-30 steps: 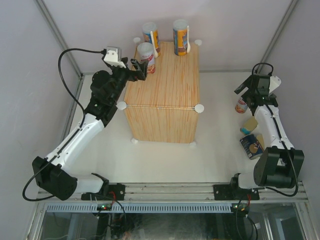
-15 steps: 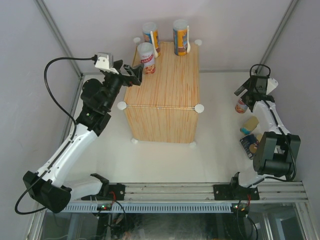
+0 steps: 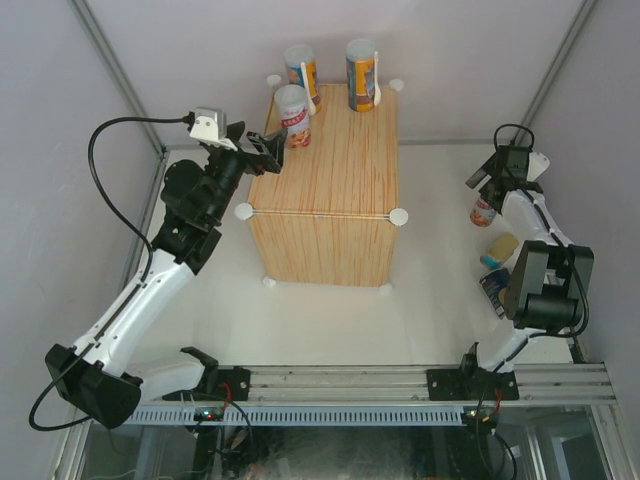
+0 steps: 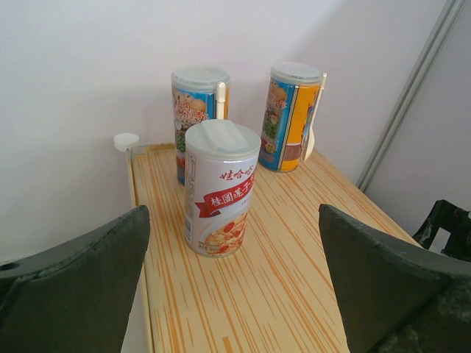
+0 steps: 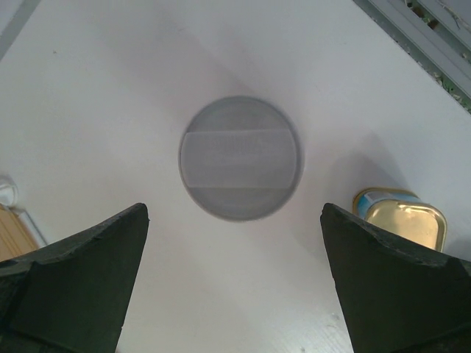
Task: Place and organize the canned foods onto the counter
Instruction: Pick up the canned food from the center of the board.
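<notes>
Top external view: wood tabletop (image 3: pixel 330 190), upper centre, carries three cans (image 3: pixel 361 72) bunched at its far end, likely saving room. Left hand (image 3: pixel 268 150) spread beside them; right hand (image 3: pixel 485 175) spread above a right-side can (image 3: pixel 483 212), seemingly aiming.

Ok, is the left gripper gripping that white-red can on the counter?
No, the left gripper is open, with gaps either side of the white-red can standing on the counter.
</notes>
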`<control>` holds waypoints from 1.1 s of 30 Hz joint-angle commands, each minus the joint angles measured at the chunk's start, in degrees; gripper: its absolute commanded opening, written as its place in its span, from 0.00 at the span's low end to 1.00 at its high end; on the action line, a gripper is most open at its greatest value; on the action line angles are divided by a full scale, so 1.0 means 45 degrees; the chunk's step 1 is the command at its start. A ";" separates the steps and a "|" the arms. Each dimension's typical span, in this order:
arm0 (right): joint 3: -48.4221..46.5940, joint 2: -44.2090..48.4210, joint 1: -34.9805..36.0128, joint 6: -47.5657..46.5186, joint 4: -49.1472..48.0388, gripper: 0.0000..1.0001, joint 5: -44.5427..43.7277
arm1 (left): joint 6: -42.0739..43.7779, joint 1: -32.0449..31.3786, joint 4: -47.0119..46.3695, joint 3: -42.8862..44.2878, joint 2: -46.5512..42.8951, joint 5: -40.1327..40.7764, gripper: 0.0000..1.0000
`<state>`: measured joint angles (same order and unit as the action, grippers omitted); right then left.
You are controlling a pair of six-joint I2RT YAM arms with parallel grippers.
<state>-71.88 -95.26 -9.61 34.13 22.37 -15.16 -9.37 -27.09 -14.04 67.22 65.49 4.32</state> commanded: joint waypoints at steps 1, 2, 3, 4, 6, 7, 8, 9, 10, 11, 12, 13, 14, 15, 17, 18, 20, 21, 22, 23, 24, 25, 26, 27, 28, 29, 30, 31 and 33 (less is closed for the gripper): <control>-0.0879 -0.0474 -0.0006 -0.0311 -0.0494 0.99 -0.0345 | 0.0361 -0.0060 -0.0495 -0.0175 -0.0126 -0.0079 1.00; -0.0953 -0.0589 -0.0020 -0.0349 -0.0491 0.99 -0.0392 | 0.0362 -0.0057 -0.0488 -0.0165 -0.0104 -0.0102 1.00; -0.1014 -0.0679 -0.0047 -0.0347 -0.0498 0.99 -0.0401 | 0.0372 -0.0062 -0.0482 -0.0140 -0.0102 -0.0127 1.00; -0.1068 -0.0778 -0.0062 -0.0334 -0.0508 0.99 -0.0401 | 0.0374 -0.0060 -0.0479 -0.0124 -0.0101 -0.0137 1.00; -0.1148 -0.0938 -0.0100 -0.0381 -0.0574 0.99 -0.0437 | 0.0382 -0.0071 -0.0473 -0.0109 -0.0093 -0.0132 1.00; -0.1197 -0.1030 -0.0134 -0.0405 -0.0606 0.99 -0.0454 | 0.0399 -0.0066 -0.0473 -0.0101 -0.0115 -0.0140 1.00; -0.1254 -0.1112 -0.0158 -0.0408 -0.0602 0.99 -0.0454 | 0.0434 -0.0046 -0.0456 -0.0095 -0.0119 -0.0129 1.00; -0.1310 -0.1208 -0.0183 -0.0432 -0.0612 0.98 -0.0442 | 0.0452 -0.0048 -0.0437 -0.0092 -0.0120 -0.0116 1.00; -0.1359 -0.1298 -0.0208 -0.0423 -0.0571 0.98 -0.0440 | 0.0459 -0.0056 -0.0417 -0.0094 -0.0130 -0.0092 1.00; -0.1416 -0.1403 -0.0209 -0.0432 -0.0559 0.98 -0.0445 | 0.0472 -0.0071 -0.0415 -0.0121 -0.0149 -0.0075 1.00; -0.1428 -0.1452 -0.0211 -0.0467 -0.0567 0.97 -0.0458 | 0.0479 -0.0076 -0.0415 -0.0142 -0.0158 -0.0060 1.00; -0.1452 -0.1507 -0.0219 -0.0489 -0.0590 0.97 -0.0447 | 0.0480 -0.0049 -0.0424 -0.0161 -0.0164 -0.0046 1.00; -0.1459 -0.1550 -0.0213 -0.0516 -0.0613 0.96 -0.0475 | 0.0497 -0.0048 -0.0416 -0.0171 -0.0155 -0.0035 1.00; -0.1495 -0.1621 -0.0210 -0.0556 -0.0615 0.95 -0.0491 | 0.0516 -0.0058 -0.0402 -0.0187 -0.0147 -0.0023 1.00; -0.1560 -0.1732 -0.0230 -0.0601 -0.0578 0.93 -0.0551 | 0.0539 -0.0064 -0.0396 -0.0202 -0.0158 0.0001 1.00; -0.1563 -0.1766 -0.0239 -0.0632 -0.0594 0.92 -0.0574 | 0.0538 -0.0067 -0.0395 -0.0222 -0.0160 0.0001 1.00; -0.1564 -0.1815 -0.0236 -0.0667 -0.0615 0.89 -0.0594 | 0.0551 -0.0068 -0.0417 -0.0267 -0.0188 0.0033 1.00; -0.1552 -0.1835 -0.0232 -0.0653 -0.0616 0.88 -0.0589 | 0.0572 -0.0058 -0.0415 -0.0304 -0.0197 0.0036 1.00; -0.1550 -0.1838 -0.0229 -0.0644 -0.0606 0.86 -0.0591 | 0.0594 -0.0071 -0.0414 -0.0323 -0.0199 0.0039 1.00; -0.1547 -0.1828 -0.0229 -0.0647 -0.0585 0.84 -0.0581 | 0.0638 -0.0056 -0.0424 -0.0338 -0.0216 0.0062 1.00; -0.1547 -0.1819 -0.0202 -0.0658 -0.0583 0.82 -0.0551 | 0.0646 -0.0069 -0.0443 -0.0340 -0.0235 0.0081 1.00; -0.1547 -0.1802 -0.0184 -0.0698 -0.0577 0.78 -0.0510 | 0.0669 -0.0061 -0.0452 -0.0366 -0.0233 0.0121 0.99; -0.1557 -0.1782 -0.0157 -0.0757 -0.0579 0.74 -0.0468 | 0.0720 -0.0055 -0.0453 -0.0358 -0.0242 0.0160 0.99; -0.1553 -0.1765 -0.0137 -0.0796 -0.0577 0.70 -0.0410 | 0.0732 -0.0054 -0.0463 -0.0349 -0.0221 0.0179 1.00; -0.1547 -0.1751 -0.0122 -0.0832 -0.0565 0.67 -0.0341 | 0.0733 -0.0059 -0.0491 -0.0363 -0.0197 0.0186 1.00; -0.1552 -0.1742 -0.0096 -0.0859 -0.0517 0.63 -0.0276 | 0.0734 -0.0064 -0.0524 -0.0377 -0.0189 0.0209 1.00; -0.1557 -0.1728 -0.0092 -0.0879 -0.0486 0.58 -0.0222 | 0.0719 -0.0055 -0.0587 -0.0413 -0.0151 0.0256 0.99; -0.1548 -0.1705 -0.0058 -0.0911 -0.0426 0.46 -0.0198 | 0.0685 -0.0054 -0.0631 -0.0444 -0.0137 0.0296 0.99; -0.1547 -0.1668 -0.0016 -0.1049 -0.0322 0.31 -0.0134 | 0.0594 -0.0064 -0.0738 -0.0505 -0.0104 0.0343 0.99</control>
<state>-76.47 -103.55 -10.17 30.61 21.67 -16.53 -7.38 -27.09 -14.46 66.30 65.49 4.60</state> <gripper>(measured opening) 0.670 0.996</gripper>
